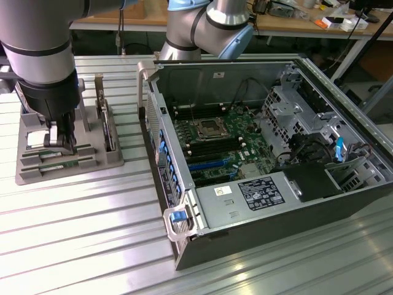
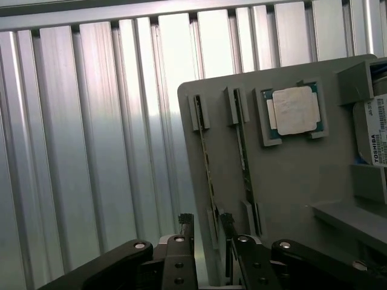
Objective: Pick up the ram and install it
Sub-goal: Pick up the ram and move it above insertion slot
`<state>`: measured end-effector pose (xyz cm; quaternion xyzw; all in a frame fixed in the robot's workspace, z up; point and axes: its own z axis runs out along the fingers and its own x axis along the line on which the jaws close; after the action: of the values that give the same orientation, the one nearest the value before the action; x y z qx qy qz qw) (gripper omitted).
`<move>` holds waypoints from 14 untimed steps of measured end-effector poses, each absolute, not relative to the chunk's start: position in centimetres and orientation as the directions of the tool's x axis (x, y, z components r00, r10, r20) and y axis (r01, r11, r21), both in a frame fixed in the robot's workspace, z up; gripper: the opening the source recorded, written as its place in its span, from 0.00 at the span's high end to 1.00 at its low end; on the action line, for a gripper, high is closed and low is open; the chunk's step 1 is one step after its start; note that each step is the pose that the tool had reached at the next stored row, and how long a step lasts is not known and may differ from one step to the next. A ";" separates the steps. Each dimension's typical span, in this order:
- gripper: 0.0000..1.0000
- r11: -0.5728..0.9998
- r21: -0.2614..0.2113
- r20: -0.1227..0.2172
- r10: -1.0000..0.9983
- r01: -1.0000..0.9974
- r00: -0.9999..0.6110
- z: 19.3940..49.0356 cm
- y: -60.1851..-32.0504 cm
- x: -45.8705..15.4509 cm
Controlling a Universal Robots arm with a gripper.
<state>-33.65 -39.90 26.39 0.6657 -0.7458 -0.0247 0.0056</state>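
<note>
A ribbed metal surface (image 1: 92, 233) holds a grey tray (image 1: 31, 175) at nine o'clock of the open computer case (image 1: 276, 227) in the exterior view. The spread hand (image 2: 206, 221) straddles the ram (image 2: 208, 175), which stands edgewise in the tray. Closing off-centre could snag the neighbouring stick (image 2: 243, 157).

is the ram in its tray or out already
In: the ram stands on edge in a slot of the grey tray, the open tool straddling it.

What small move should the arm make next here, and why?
Probably lower the open fingers a little further around the ram. The open gripper is low over the holder, and the wrist view shows one finger on each side of the ram, which stands on edge in its slot. How deep the fingers sit I cannot tell.
</note>
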 end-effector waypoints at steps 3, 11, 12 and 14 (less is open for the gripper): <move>0.70 0.112 0.044 -0.024 -0.993 -0.993 -0.114 26.2 -39.9 -33.6; 0.70 0.112 0.044 -0.024 -0.993 -0.993 -0.114 25.7 -39.9 -33.6; 0.70 0.112 0.044 -0.024 -0.993 -0.993 -0.114 25.7 -39.9 -33.6; 0.70 0.112 0.044 -0.024 -0.993 -0.993 -0.114 25.5 -39.9 -33.6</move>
<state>-33.65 -39.90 25.45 0.6657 -0.7457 -0.0247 0.0057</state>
